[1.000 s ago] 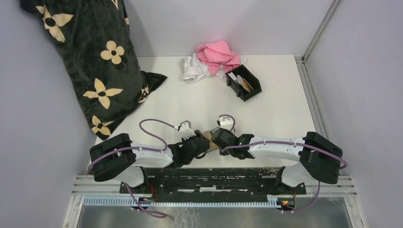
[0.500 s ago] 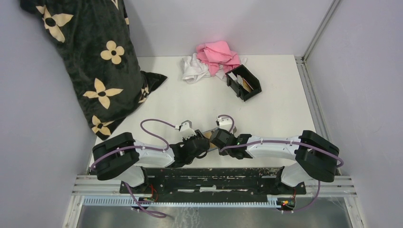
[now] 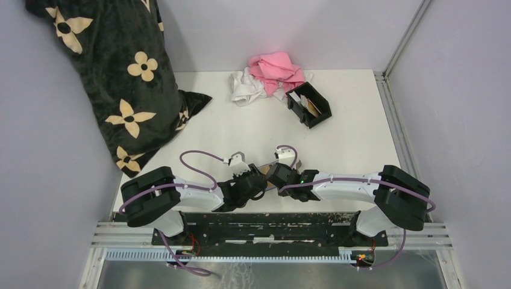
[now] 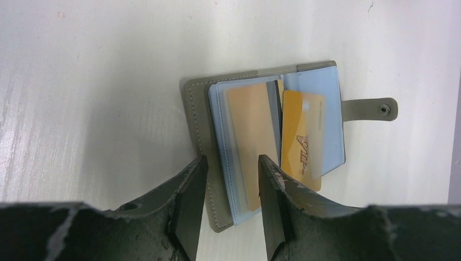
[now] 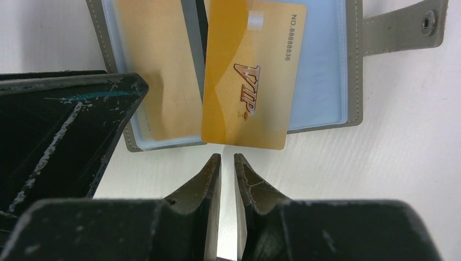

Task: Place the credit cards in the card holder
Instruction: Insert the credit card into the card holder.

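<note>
At the near edge of the table (image 3: 361,138), between the two arms, a grey wallet (image 4: 197,109) lies open and flat. Well apart, at the far right beside a pink cloth (image 3: 274,66), stands an open black box, with cards showing inside.

A gold card (image 5: 250,76) juts from the blue sleeve on the wallet's snap-tab half. A tan card (image 5: 163,70) sits fully sleeved on the other half.

The gold card's long axis points straight at the right gripper (image 5: 227,160), and its short free edge overhangs the wallet's rim just ahead of the fingertips. The right jaws stand a narrow slit apart, empty. The left gripper (image 4: 232,160), released and parted, straddles the wallet's opposite corner and grasps nothing evident.

Judgement: the right arm is nearer the free edge, and a straight advance along that axis should push the card into its sleeve.
</note>
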